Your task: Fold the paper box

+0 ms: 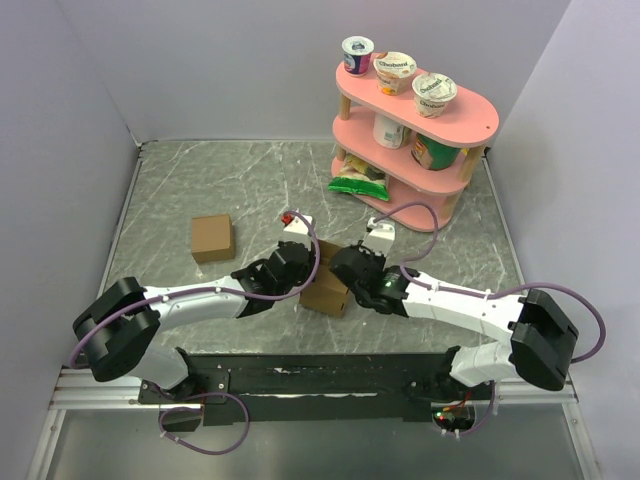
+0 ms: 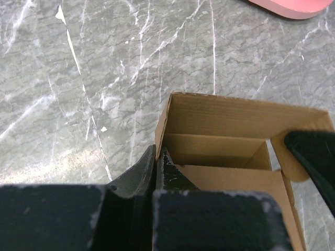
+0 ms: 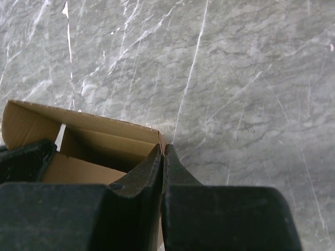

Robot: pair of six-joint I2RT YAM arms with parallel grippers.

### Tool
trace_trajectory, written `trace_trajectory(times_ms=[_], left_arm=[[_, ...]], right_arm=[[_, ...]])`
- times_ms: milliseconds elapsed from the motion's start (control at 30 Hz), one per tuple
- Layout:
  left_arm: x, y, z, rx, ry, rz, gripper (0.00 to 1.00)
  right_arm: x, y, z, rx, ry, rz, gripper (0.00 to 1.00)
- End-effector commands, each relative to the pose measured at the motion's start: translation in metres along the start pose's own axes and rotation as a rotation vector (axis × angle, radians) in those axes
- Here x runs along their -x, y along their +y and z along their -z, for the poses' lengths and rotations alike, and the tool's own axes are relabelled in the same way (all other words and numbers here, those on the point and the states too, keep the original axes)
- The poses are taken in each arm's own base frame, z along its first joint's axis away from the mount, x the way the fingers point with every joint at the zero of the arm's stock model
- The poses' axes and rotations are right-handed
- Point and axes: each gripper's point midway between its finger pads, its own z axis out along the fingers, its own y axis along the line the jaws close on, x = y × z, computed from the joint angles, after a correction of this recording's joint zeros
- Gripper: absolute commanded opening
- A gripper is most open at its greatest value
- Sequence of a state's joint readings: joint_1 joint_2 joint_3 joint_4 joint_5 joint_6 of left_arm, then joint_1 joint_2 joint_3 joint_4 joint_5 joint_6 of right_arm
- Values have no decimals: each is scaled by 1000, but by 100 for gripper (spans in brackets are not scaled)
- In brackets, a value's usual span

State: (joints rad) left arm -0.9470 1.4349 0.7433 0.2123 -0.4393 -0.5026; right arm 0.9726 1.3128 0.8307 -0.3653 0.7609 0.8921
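Centrally, on the grey marbled tabletop [image 1: 180,185], the paper box [image 1: 325,296] stands top open, between the two arms.

- Left tool [image 2: 158,157]: fingers pressed together, pinching the box's left wall at its near corner, one finger outside, one over the interior.
- Right tool [image 3: 163,152]: likewise closed tight on the opposite wall's corner.
- Inside, a flap lies partway over the cavity.
- Small brown cube [image 1: 211,238] sits well apart to the left.
- Pink shelf [image 1: 478,128] at the far right carries yoghurt cups [image 1: 434,93].
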Motion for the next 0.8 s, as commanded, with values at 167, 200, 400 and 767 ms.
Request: trace_trajectory(times_ms=[167,200,400,767], left_arm=[[16,-15,4,-47,-50,60,1],[17,-15,5,-50,-52,63,1],[17,-15,12,-77,-67,72,1],[8,-12,24,-122,-83,131,1]], right_arm=[[-5,2,15,-62,-27,-51,0],[-5,2,15,-66,-27,-43,0],[2,-9,16,-118,-65,-32,0],[4,-18,17,-147,-85,-29,0]])
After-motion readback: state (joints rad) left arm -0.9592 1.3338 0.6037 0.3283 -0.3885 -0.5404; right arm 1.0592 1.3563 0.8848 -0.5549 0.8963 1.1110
